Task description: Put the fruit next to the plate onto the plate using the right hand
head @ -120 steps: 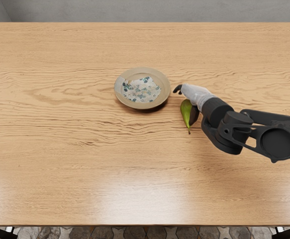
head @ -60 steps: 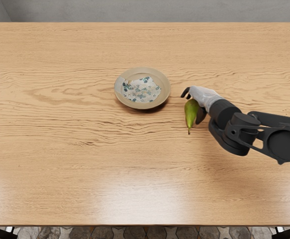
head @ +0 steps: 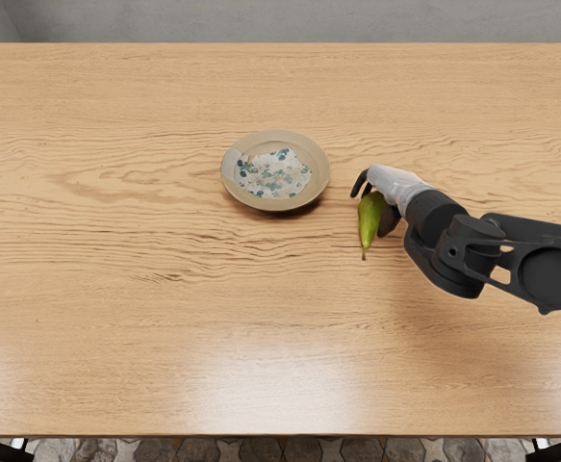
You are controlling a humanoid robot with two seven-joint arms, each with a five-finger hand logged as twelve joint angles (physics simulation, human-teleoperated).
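A green pear (head: pixel 368 223) lies on the wooden table, a short way right of the plate, with its stem pointing toward the near edge. The round plate (head: pixel 228 166) has a tan rim and a blue-green flowered centre, and nothing is on it. My right hand (head: pixel 372 198) comes in from the right edge and sits over the pear's upper end. Its fingers are curled around the fruit, one dark fingertip (head: pixel 359 182) on the left and the thumb on the right. The pear is apart from the plate's rim. The left arm does not show.
My dark right forearm and elbow joint (head: pixel 511 262) stretch across the table's right side. The table's far edge meets a grey wall at the top.
My right hand slid a little to the right and toward the near edge, closing on the pear. The pear shifted slightly right with it.
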